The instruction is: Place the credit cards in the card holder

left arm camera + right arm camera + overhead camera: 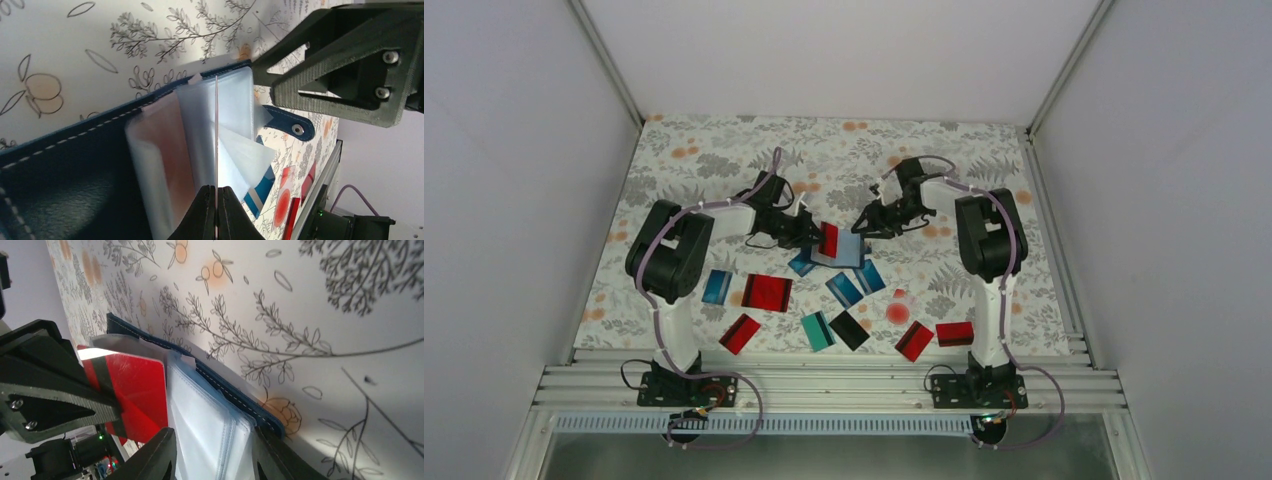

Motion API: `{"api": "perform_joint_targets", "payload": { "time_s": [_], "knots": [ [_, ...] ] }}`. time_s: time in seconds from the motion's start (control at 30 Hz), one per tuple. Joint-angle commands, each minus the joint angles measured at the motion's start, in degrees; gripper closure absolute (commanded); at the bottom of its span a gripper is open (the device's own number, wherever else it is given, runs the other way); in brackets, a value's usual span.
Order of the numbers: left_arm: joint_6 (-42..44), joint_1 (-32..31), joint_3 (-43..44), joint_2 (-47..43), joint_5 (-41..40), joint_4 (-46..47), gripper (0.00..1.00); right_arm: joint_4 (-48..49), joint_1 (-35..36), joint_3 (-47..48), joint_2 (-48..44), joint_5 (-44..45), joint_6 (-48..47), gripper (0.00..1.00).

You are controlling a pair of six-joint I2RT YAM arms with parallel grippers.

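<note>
The navy card holder (849, 256) lies open mid-table, its clear sleeves (205, 415) fanned upward. My left gripper (816, 235) is shut on a red credit card (829, 238) held upright over the sleeves. The left wrist view shows that card edge-on (216, 125) between the closed jaws (216, 189), beside the holder's navy cover (65, 170). My right gripper (864, 222) (212, 440) stands open astride the bundle of sleeves, one finger against the navy cover (225, 385); the sleeves look loose. The red card (135, 390) stands just left of them. Several more credit cards lie nearer.
Loose on the floral cloth are blue cards (717, 287) (844, 289), red cards (767, 292) (740, 334) (914, 340) (954, 333), a teal one (818, 330) and a black one (849, 330). A clear piece with a red dot (898, 308) lies among them. An aluminium rail (824, 375) borders the near edge.
</note>
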Motion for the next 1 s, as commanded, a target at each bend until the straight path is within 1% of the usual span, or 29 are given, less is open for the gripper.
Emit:
{"api": "perform_joint_targets", "payload": {
  "time_s": [0.0, 0.17, 0.3, 0.57, 0.77, 0.97],
  "knots": [
    [-1.3, -0.1, -0.8, -1.2, -1.4, 1.2, 0.98, 1.0, 0.0, -3.6, -2.1, 0.8, -0.9, 0.62],
    [-1.7, -0.1, -0.7, -1.5, -2.8, 0.4, 0.98, 1.6, 0.0, -5.7, -1.9, 0.8, -1.1, 0.70],
    [-1.1, 0.0, -0.2, -1.9, -3.6, -0.7, 0.98, 1.8, 0.0, -6.0, -1.4, 1.1, -1.3, 0.74],
    [-1.4, 0.3, -0.5, -2.7, -5.1, -1.3, 0.98, 1.8, -0.1, -6.0, -0.7, 1.2, -1.3, 0.75],
    [-2.7, 0.3, -0.1, -0.8, -3.3, -0.8, 0.98, 2.0, -0.1, -6.0, -0.3, 0.9, -1.0, 0.76],
    [-3.7, 0.4, 2.9, 0.5, -1.3, -7.9, 0.98, 2.2, -0.1, -6.3, -0.4, 0.9, -0.6, 0.77]
  ]
}}
